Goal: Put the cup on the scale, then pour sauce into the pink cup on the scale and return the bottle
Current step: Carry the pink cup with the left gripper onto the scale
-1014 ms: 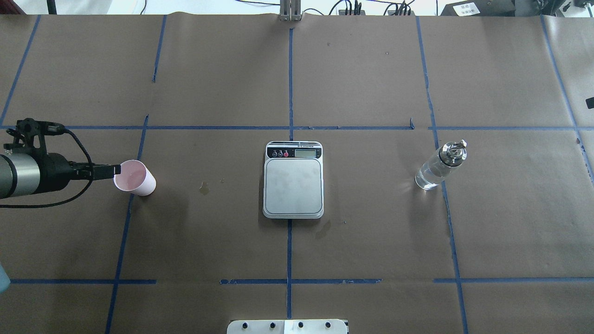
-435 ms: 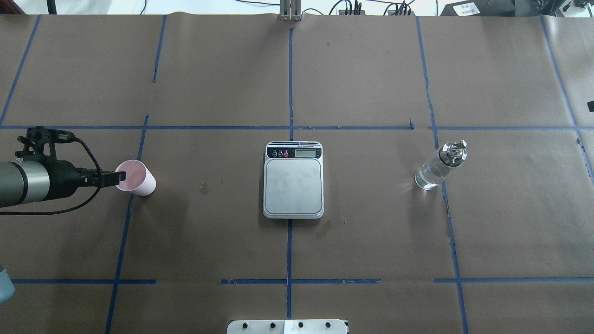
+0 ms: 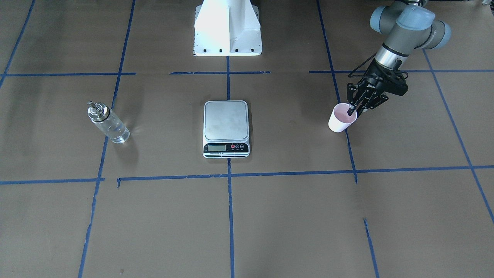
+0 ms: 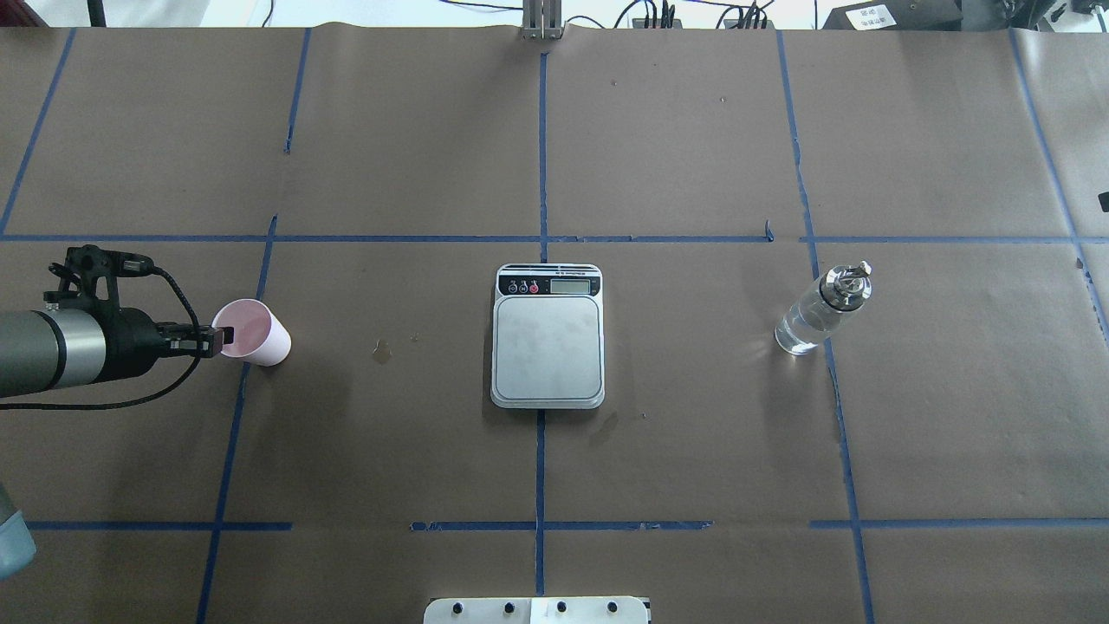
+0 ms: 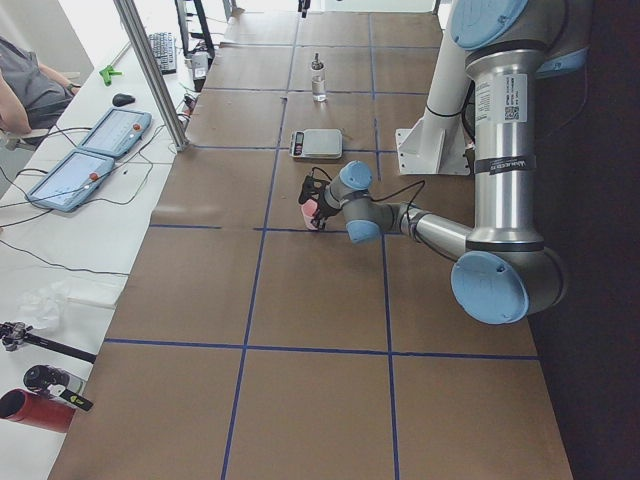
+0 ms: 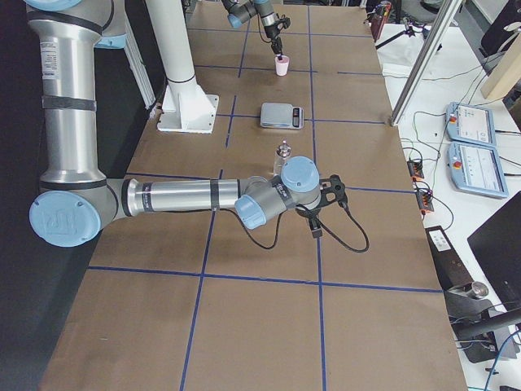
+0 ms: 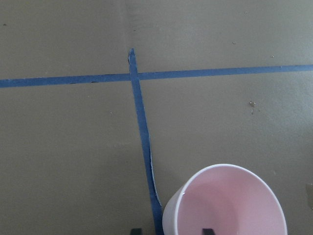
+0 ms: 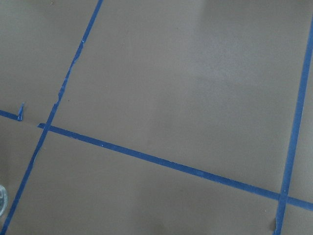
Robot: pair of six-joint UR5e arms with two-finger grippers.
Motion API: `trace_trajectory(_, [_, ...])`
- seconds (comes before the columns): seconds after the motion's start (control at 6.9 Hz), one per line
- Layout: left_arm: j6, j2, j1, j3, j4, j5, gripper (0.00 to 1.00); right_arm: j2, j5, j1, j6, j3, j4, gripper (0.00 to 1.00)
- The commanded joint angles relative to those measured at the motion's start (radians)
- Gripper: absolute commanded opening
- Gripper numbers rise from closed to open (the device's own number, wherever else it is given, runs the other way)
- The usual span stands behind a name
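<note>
The pink cup (image 4: 257, 334) stands upright at the table's left, seen at the right in the front view (image 3: 341, 120) and also in the left wrist view (image 7: 226, 203). My left gripper (image 4: 221, 337) is closing on the cup's near rim. One fingertip (image 7: 208, 230) is inside the cup, the other (image 7: 136, 230) is outside it. The scale (image 4: 548, 338) lies at the centre with a bare platform. The glass bottle (image 4: 819, 312) with its silver spout cap stands at the right. My right gripper (image 6: 314, 228) hangs over bare paper near the bottle; it is open.
Brown paper with blue tape lines covers the table. A small stain (image 4: 379, 350) lies between cup and scale. The robot's white base (image 3: 227, 27) stands on the near side of the scale. Tablets (image 6: 472, 163) and cables lie on the operators' side table.
My left gripper has come down and slightly forward to the cup's rim, so one finger now reaches into the cup. Cup, scale and bottle have not moved.
</note>
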Motion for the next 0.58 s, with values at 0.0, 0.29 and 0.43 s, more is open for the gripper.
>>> trace_trajectory(0.0, [0.006, -0.013, -0.001, 0.001, 0.008, -0.003, 0.0, -0.001, 0.0, 0.001, 0.0, 0.001, 0.0, 1.0])
trace_trajectory(0.29, [0.007, -0.079, -0.008, 0.001, 0.072, -0.006, 0.0, -0.001, 0.0, 0.001, 0.0, 0.001, 0.0, 1.0])
trace_trajectory(0.43, [0.007, -0.173, -0.015, -0.007, 0.191, -0.006, 0.0, -0.001, 0.0, -0.001, 0.0, 0.003, 0.0, 1.0])
